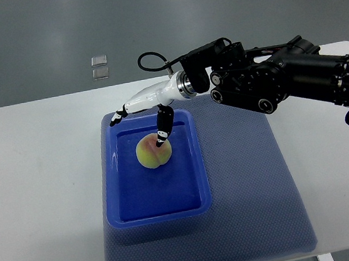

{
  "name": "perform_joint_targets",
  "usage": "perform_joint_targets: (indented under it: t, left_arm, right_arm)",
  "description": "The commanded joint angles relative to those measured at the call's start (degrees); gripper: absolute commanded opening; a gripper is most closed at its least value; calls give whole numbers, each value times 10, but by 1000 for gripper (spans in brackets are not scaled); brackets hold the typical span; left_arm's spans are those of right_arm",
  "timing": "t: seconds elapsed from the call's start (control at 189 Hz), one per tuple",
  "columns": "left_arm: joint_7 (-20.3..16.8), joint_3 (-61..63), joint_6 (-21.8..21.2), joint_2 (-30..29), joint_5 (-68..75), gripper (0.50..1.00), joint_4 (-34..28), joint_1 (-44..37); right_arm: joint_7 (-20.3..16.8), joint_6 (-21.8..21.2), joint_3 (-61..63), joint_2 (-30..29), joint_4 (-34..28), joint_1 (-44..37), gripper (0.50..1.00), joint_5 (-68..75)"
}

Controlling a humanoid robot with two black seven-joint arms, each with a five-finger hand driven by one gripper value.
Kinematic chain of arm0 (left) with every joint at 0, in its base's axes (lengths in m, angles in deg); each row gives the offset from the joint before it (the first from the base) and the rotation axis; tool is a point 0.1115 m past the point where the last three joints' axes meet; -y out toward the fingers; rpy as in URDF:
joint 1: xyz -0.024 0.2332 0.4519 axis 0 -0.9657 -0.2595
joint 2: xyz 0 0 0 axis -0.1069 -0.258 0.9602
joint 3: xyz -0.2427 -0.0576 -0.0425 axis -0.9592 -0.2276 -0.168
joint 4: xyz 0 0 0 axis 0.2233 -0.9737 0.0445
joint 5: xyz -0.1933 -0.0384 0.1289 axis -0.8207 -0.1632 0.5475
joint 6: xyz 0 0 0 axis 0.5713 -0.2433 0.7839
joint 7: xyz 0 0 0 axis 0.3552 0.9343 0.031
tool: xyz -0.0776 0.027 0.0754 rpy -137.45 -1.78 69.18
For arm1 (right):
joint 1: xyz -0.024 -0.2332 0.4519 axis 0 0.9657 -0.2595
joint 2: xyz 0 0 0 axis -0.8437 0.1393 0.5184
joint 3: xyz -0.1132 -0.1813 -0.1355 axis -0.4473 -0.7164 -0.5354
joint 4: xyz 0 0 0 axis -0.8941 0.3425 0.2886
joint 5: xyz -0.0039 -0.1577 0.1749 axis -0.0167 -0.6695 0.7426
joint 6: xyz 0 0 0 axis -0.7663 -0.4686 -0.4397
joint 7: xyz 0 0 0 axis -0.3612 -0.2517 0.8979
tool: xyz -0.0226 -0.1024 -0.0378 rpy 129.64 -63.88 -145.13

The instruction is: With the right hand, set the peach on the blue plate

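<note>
Top view: everything below was placed relative to the blue plate (160,215), the one landmark used.
Peach (154,152): it sat inside the blue plate, on the floor of it, toward the far wall and a little left of middle; by the look of it the placing was as good as done.
Right hand (143,122): it hung over the plate's far rim, the arm having come in from the right edge of the picture.
Fingers (163,127): spread, not closed around anything; one dark-tipped finger pointed down and its tip met the top of the peach, while another reached out over the plate's far-left corner. No wrap around the fruit could be seen, so I judged that a release, not a grip.
Why so: my read was that the hand stood high and splayed to let the peach settle and to clear the rim.
Left hand: not in the picture.
Blue mat (257,190): a textured sheet lay under the plate and ran out wide to its right and near side.
White table (39,184): it carried mat and plate together.
Grey floor (38,45): beyond the table's far edge, with two small clear squares (99,67) lying on it, well beyond the plate.
</note>
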State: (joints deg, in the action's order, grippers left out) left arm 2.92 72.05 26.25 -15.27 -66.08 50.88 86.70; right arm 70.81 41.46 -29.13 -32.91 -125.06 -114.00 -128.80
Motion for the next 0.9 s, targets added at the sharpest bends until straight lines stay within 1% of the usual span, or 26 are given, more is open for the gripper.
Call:
perform_joint_targets:
  t: [0.0, 0.079, 0.164, 0.222, 0.227, 0.275, 0.28, 0.375, 0.428, 0.433, 0.476, 0.534, 0.539, 0.55, 0.602, 0.608, 0.645, 0.851, 0.856, 0.893]
  left_arm:
    - [0, 0, 0, 0, 0, 1000, -1, 1]
    - [0, 0, 0, 0, 0, 1000, -1, 1]
    - [0, 0, 0, 0, 0, 1000, -1, 1]
    - [0, 0, 0, 0, 0, 1000, -1, 1]
    - [0, 0, 0, 0, 0, 1000, -1, 1]
    - [0, 0, 0, 0, 0, 1000, -1, 1]
    - [0, 0, 0, 0, 0, 1000, -1, 1]
    - [0, 0, 0, 0, 0, 1000, -1, 1]
    - [0, 0, 0, 0, 0, 1000, -1, 1]
    - [0, -1, 0, 0, 0, 1000, -1, 1]
    - [0, -1, 0, 0, 0, 1000, -1, 1]
    - [0, -1, 0, 0, 0, 1000, -1, 1]
    - [0, -1, 0, 0, 0, 1000, -1, 1]
    - [0, -1, 0, 0, 0, 1000, 0, 1]
    - [0, -1, 0, 0, 0, 1000, 0, 1]
    - [0, -1, 0, 0, 0, 1000, 0, 1]
    - [0, -1, 0, 0, 0, 1000, 0, 1]
    - [0, -1, 0, 0, 0, 1000, -1, 1]
    - [0, -1, 0, 0, 0, 1000, -1, 2]
    - [0, -1, 0, 0, 0, 1000, -1, 2]
  right_arm:
    - [-3, 18, 22, 24, 19, 2, 926, 98]
    - [-9, 35, 61, 38, 34, 18, 926, 155]
    - [-27, 61, 114, 65, 53, 65, 926, 215]
    - [-27, 61, 114, 66, 53, 65, 926, 215]
    - [-36, 82, 160, 79, 61, 93, 926, 251]
    - [-37, 83, 160, 80, 61, 93, 926, 251]
    - [-44, 103, 201, 86, 68, 121, 926, 278]
    - [-53, 135, 278, 89, 76, 171, 926, 325]
    - [-53, 135, 278, 89, 76, 171, 926, 325]
    - [-55, 153, 315, 98, 77, 194, 926, 348]
    - [-59, 165, 343, 106, 77, 214, 926, 367]
    - [-59, 168, 349, 108, 77, 219, 926, 372]
    - [-66, 184, 372, 111, 77, 238, 924, 391]
    - [-67, 187, 377, 111, 77, 241, 924, 395]
    - [-67, 187, 377, 111, 77, 241, 924, 395]
    - [-70, 205, 396, 112, 77, 258, 924, 413]
    - [-70, 216, 407, 112, 77, 270, 926, 427]
    - [-73, 218, 435, 124, 77, 299, 926, 476]
    - [-79, 214, 437, 131, 76, 306, 926, 495]
    - [-81, 213, 437, 134, 76, 311, 926, 508]
